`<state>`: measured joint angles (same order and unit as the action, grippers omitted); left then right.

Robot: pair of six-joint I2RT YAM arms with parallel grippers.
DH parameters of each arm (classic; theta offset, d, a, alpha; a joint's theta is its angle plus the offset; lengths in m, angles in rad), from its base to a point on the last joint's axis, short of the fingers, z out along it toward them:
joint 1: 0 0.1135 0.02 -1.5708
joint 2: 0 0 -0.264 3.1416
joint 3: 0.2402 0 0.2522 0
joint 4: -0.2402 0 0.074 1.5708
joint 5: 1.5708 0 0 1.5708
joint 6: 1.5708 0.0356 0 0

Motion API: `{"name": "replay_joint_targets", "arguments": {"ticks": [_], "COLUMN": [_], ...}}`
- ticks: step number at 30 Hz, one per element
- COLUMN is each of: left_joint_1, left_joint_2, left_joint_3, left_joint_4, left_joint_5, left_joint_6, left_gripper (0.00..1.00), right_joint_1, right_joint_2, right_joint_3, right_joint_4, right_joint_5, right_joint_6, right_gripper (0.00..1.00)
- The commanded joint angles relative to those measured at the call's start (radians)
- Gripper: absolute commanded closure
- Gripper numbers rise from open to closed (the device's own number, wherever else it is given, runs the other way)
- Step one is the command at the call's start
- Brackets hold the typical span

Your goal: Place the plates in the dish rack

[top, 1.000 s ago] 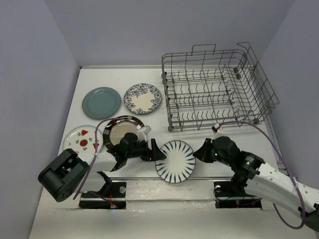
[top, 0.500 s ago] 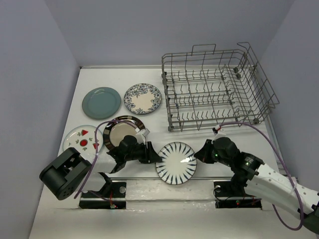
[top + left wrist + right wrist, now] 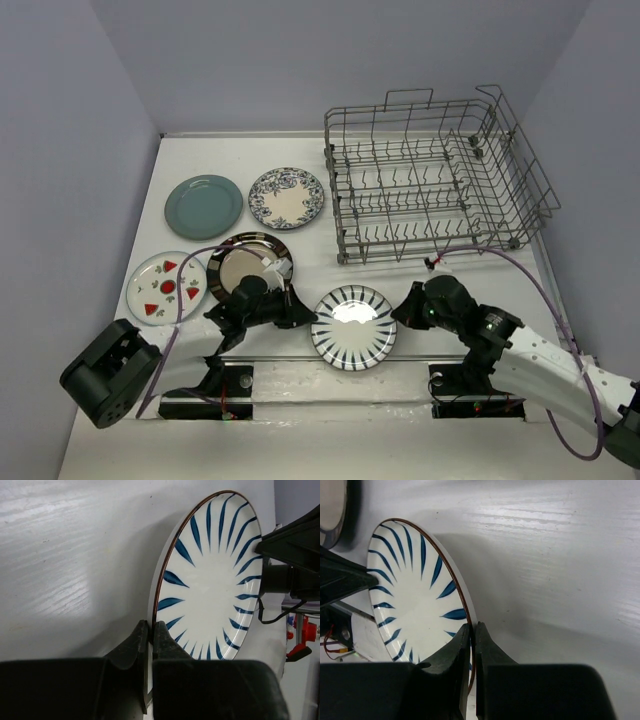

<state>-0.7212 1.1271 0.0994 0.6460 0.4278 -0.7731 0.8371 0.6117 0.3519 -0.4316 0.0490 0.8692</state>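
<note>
**Op:** When I pulled this moment, both arms were on the striped plate (image 3: 353,328). The left gripper (image 3: 312,318) was clamped on its left rim and the right gripper (image 3: 400,314) on the opposite rim. Both wrist views confirmed it: the thin brown edge sat pinched between the black fingers (image 3: 135,645) on each side.

**Rev:** Where was the plate?

**Op:** Near-middle of the table (image 3: 300,235), between the two arms and just in front of the dish rack (image 3: 435,180). It was a shallow round dish in glossy white glaze with dark blue radial strokes. It stood tilted, throwing a soft shadow on the white wood-grain top.

**Rev:** Everything else?

**Op:** The rack was grey wire, rectangular, with rows of upright tines and raised handle loops, at far right. Four plates lay flat on the left:
- teal plate (image 3: 204,206), plain
- blue-floral plate (image 3: 287,198), just beside the teal one
- brown-rimmed plate (image 3: 240,258), shiny centre, partly under the left arm (image 3: 108,372)
- red-marked plate (image 3: 165,286), nearest the left wall

**Rev:** Delta from a second earlier?

**Op:** The striped plate read as a rounder oval, with a glare patch across its centre. The left arm's elbow had dropped toward the near-left corner, uncovering more of the red-marked plate. The right arm had barely shifted. The rack and the other plates were unchanged.
</note>
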Motion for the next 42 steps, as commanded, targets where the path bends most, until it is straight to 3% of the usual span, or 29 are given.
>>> {"name": "replay_joint_targets", "arguments": {"ticks": [1,7,13,17,18,27,32,35,37,42], "left_joint_1": [-0.020,-0.020,-0.020,-0.020,-0.020,-0.020,-0.020,-0.020,-0.018,-0.017], "left_joint_2": [-0.163,-0.323,-0.326,-0.336,-0.337,-0.372,-0.421,-0.437,-0.437,-0.432], "left_joint_3": [0.036,0.059,0.069,0.079,0.080,0.132,0.161,0.171,0.183,0.221], "left_joint_4": [0.189,0.092,0.086,0.075,0.070,-0.022,-0.074,-0.085,-0.094,-0.127], "left_joint_5": [0.083,0.045,0.045,0.048,0.048,0.051,0.048,0.048,0.046,0.037], "left_joint_6": [-0.069,-0.080,-0.089,-0.081,-0.074,-0.012,0.018,0.026,0.032,0.060], "left_gripper": [0.95,0.95,0.95,0.95,0.95,0.95,0.95,0.95,0.95,0.95], "right_joint_1": [0.007,0.007,0.007,0.007,0.007,-0.030,-0.084,-0.093,-0.093,-0.093], "right_joint_2": [0.048,0.197,0.318,0.338,0.333,0.303,0.325,0.355,0.376,0.373], "right_joint_3": [-0.002,-0.002,-0.011,-0.031,-0.034,-0.080,-0.142,-0.156,-0.166,-0.183], "right_joint_4": [0.229,0.293,0.367,0.399,0.401,0.556,0.758,0.856,0.924,1.041], "right_joint_5": [-0.080,-0.103,-0.101,-0.081,-0.075,-0.124,-0.335,-0.466,-0.552,-0.675], "right_joint_6": [0.044,0.011,-0.010,-0.030,-0.045,-0.163,-0.217,-0.239,-0.240,-0.219], "right_gripper": [0.93,0.93,0.91,0.72,0.63,0.32,0.30,0.35,0.41,0.66]}}
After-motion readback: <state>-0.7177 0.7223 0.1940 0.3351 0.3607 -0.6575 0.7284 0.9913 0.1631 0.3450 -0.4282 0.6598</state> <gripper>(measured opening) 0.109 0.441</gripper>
